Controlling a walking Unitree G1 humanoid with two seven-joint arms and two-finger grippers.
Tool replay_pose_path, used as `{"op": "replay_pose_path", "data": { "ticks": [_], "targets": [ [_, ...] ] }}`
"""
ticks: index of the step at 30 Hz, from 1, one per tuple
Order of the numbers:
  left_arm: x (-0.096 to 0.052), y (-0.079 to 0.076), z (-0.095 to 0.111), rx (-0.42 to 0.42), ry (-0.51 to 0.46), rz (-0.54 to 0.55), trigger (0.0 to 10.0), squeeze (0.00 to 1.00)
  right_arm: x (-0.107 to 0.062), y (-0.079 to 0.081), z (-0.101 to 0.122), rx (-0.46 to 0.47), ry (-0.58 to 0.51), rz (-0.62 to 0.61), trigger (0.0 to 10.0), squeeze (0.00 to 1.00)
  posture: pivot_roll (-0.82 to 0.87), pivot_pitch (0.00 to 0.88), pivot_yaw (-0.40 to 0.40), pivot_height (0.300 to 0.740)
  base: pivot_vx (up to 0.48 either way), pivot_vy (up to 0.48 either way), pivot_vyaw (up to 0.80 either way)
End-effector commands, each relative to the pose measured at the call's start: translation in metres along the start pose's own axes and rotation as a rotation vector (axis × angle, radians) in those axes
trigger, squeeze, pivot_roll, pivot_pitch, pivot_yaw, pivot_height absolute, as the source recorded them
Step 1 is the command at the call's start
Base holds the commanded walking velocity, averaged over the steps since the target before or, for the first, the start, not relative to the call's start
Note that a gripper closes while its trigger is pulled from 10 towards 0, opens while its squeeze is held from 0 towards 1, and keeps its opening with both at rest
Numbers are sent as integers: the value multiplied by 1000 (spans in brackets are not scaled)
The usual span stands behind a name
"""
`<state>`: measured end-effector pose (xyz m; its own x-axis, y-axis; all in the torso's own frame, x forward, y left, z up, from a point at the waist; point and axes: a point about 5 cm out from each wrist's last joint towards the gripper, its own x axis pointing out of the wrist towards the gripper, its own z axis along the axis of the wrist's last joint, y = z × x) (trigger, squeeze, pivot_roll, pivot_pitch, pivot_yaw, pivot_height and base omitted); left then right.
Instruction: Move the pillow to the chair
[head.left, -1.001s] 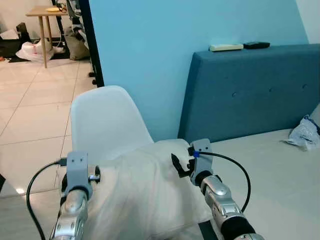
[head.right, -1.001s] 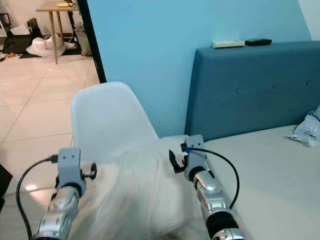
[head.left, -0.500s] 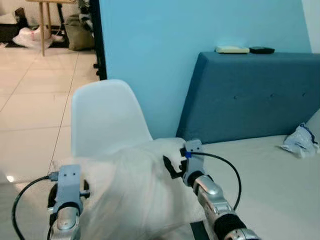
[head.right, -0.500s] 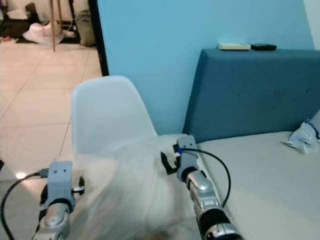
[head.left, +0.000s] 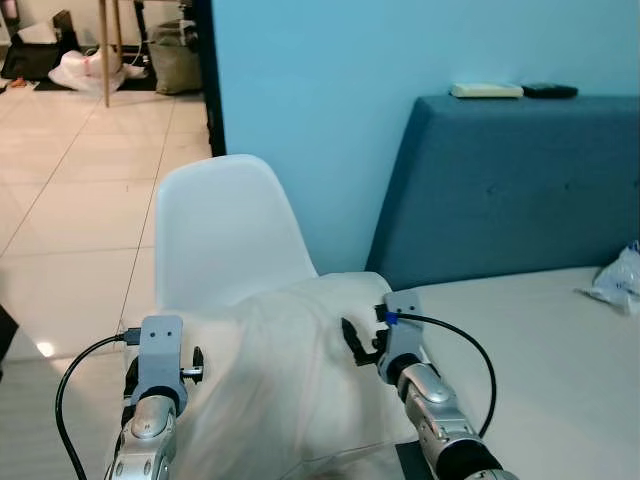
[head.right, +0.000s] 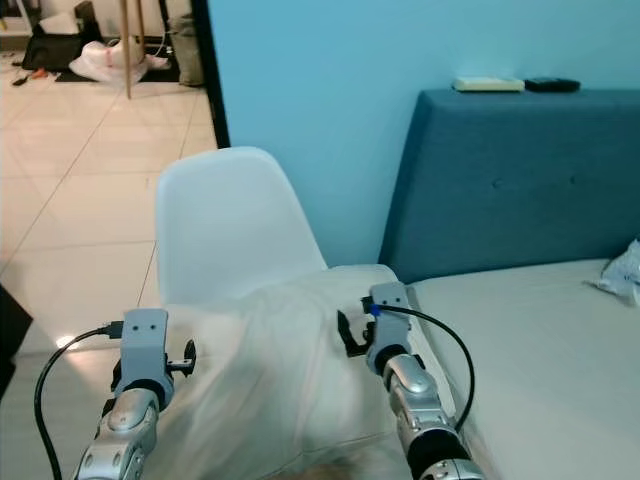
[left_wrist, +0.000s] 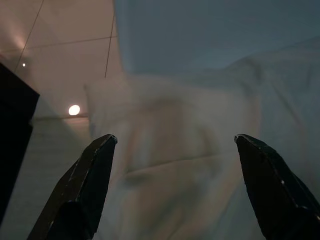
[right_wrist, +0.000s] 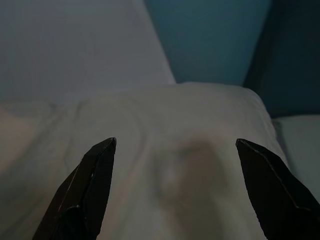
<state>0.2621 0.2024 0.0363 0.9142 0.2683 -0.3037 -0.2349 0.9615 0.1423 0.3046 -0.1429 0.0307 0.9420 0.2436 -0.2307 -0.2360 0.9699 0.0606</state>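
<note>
Pillow: white pillow (head.left: 290, 390) lying in front of the white chair, between the two grippers, one corner reaching toward the bed edge; cloth crumpled and folded across the middle.
Chair: white plastic shell chair (head.left: 225, 235) just behind the pillow, backrest upright against the light blue wall (head.left: 320, 90); seat hidden under the pillow, so contact there impossible to judge.
Left gripper: left gripper (left_wrist: 172, 187) at the pillow's left edge, fingers spread wide in the wrist view with pillow cloth between and beyond the tips; grasping nothing visibly.
Right gripper: right gripper (right_wrist: 175, 187) at the pillow's right side near the bed, fingers likewise spread wide, pillow surface ahead of them; no grip on the cloth to be seen.
Bed: pale mattress (head.left: 560, 350) to the right, touching or just beside the pillow's corner; blue padded headboard (head.left: 510, 180) rising behind it.
On the headboard: a flat cream object (head.left: 486, 91) and a dark flat object (head.left: 549, 91) side by side on the top ledge, too small to name further.
On the mattress: crumpled plastic bag (head.left: 620, 280) at the far right edge.
Floor: pale tiles (head.left: 70, 200) to the left, running back through a dark-framed doorway (head.left: 210, 80).
Far room: wooden table leg (head.left: 104, 50) and bags (head.left: 85, 68) on the floor, well apart from the chair.
In the way: nothing between pillow and chair; a black cable (head.left: 75, 380) looping beside the left arm.
</note>
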Motion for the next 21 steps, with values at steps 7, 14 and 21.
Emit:
{"op": "replay_pose_path", "data": {
  "ticks": [7, 14, 21],
  "targets": [
    [0, -6, -14, -9, 19, -44, 10000, 0, -6, -8, 0, 15, -21, -31, 10000, 0, 31, 13, -31, 740, 0, 0, 0],
    [2, -12, -14, -11, 22, -74, 10000, 0, -8, -4, -2, 19, -19, -24, 10000, 0, 32, 15, -33, 740, 0, 0, 0],
    [2, -14, -15, -15, 26, -88, 10000, 0, -9, -4, -2, 24, -15, -22, 10000, 0, 30, 21, -31, 740, 0, 0, 0]
  ]
}}
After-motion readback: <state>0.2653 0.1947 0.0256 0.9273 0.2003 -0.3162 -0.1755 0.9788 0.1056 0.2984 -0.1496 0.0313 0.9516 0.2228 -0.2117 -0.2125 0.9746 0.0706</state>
